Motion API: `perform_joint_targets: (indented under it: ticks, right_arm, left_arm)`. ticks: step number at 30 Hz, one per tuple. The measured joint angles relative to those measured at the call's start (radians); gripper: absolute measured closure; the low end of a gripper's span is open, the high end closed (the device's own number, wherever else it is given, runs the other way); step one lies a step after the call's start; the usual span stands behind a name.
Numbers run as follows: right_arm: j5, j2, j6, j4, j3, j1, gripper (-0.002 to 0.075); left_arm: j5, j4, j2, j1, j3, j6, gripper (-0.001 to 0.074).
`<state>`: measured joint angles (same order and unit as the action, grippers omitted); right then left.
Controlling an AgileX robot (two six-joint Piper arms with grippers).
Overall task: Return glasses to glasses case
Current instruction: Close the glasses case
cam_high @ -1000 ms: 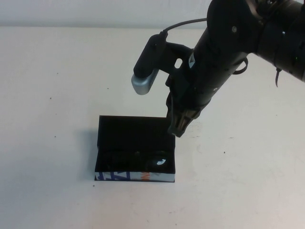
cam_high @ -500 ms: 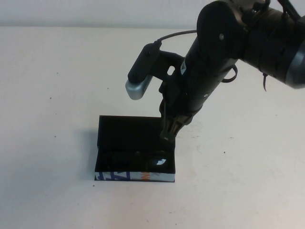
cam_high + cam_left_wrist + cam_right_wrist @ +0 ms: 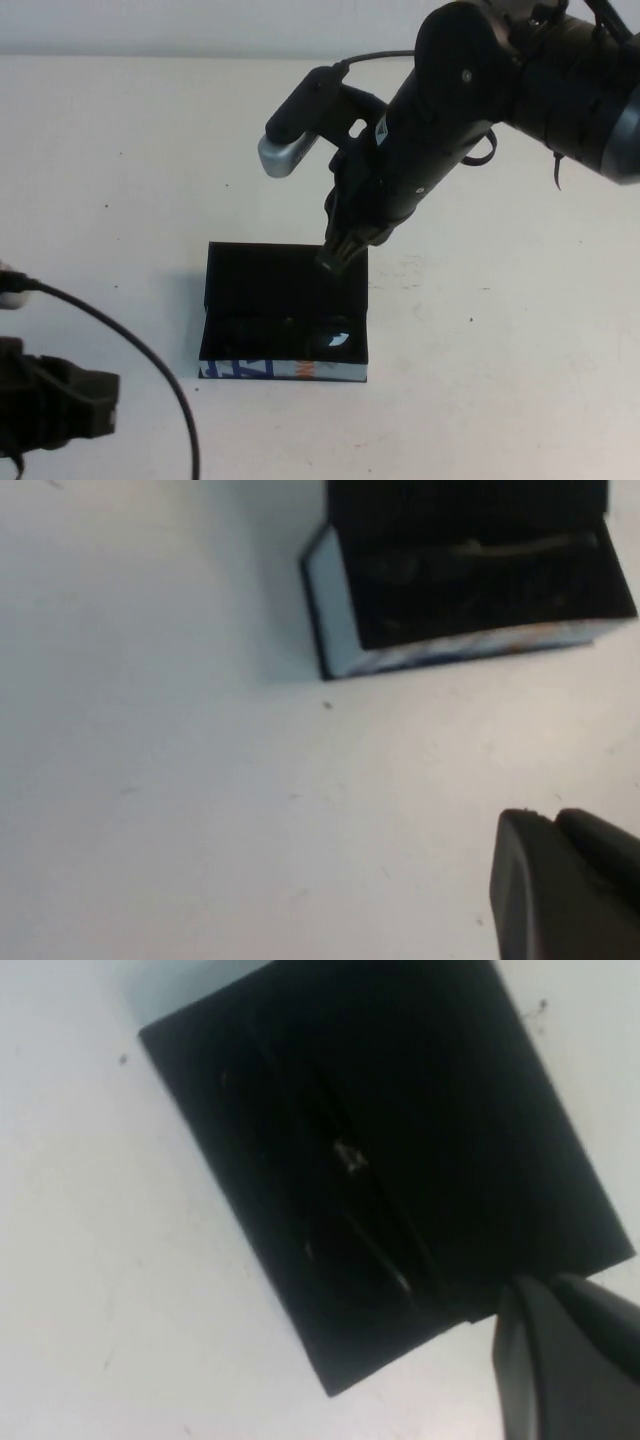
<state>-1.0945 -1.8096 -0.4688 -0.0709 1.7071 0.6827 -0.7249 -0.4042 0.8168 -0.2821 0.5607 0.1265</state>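
Pale cream tabletop (image 3: 120, 180) fills the scene, lightly speckled, with a lighter wall band along the far edge. Near the middle sits the glasses case (image 3: 285, 312), a black box with its lid standing open toward the far side and its white front strip, printed in blue and orange, facing the robot. Inside the dark lining lie the glasses (image 3: 325, 338); from the high view only a glint off one lens near the case's right end gives them away, and in the right wrist view they show as thin dark lines, probably the folded temples, though the black on black makes this hard to read.

The right gripper (image 3: 337, 252) hangs at the far right corner of the open lid, tips pointing down; its fingers look closed together with nothing between them. A grey-capped camera (image 3: 290, 145) juts from that arm's wrist.

At the near left edge of the table the left gripper (image 3: 565, 885) shows, well apart from the case, with a black cable (image 3: 130, 350) arching past it. It is closed, with nothing in it.
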Motion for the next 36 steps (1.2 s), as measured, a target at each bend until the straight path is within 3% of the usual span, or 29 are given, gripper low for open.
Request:
perform_joint_targets:
  ticks: [7, 15, 30, 36]
  right_arm:
    - [0.025, -0.023, 0.051, -0.08, 0.023, -0.068, 0.0737]
    - [-0.048, -0.176, 0.055, -0.17, 0.207, -0.124, 0.0737]
    - [-0.124, -0.399, 0.08, -0.191, 0.46, -0.124, 0.0738]
    - [-0.124, -0.446, 0.09, -0.193, 0.512, -0.124, 0.0738]
  left_arm:
    - [0.013, -0.361, 0.311, -0.004, 0.012, 0.48, 0.0736]
    - [0.122, -0.714, 0.536, -0.004, 0.015, 0.935, 0.0736]
    - [0.295, -1.255, 0.691, -0.119, -0.043, 1.539, 0.0736]
    - [0.307, -1.306, 0.771, -0.119, -0.047, 1.632, 0.0736]
